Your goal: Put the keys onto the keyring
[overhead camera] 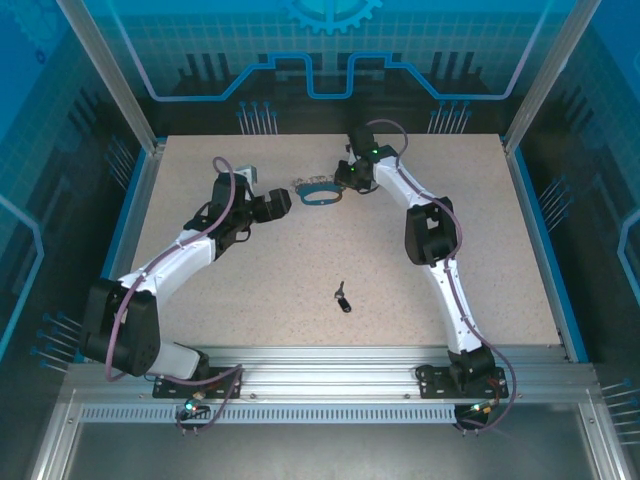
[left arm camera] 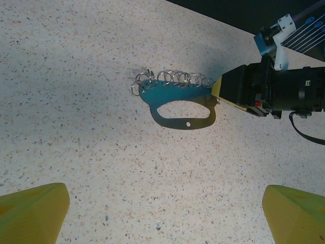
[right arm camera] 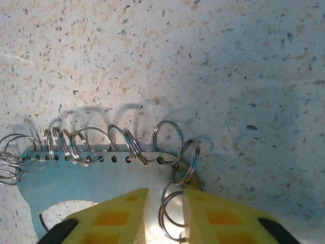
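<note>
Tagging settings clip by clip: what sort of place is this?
Probably a lab robot cell: speckled table inside blue printed walls, left arm and right arm bolted to an aluminium rail.

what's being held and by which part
The right gripper is still closing on the keyring at one end corner; the left gripper holds nothing.

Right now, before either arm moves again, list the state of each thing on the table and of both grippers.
keyring: on the table, split rings strung along one edge, no key on it.
key: lying loose on the table, apart from the keyring.
left gripper: wide open, empty, facing the keyring.
right gripper: fingers nearly together at the keyring's end, one split ring in the gap; no firm pinch yet.
</note>
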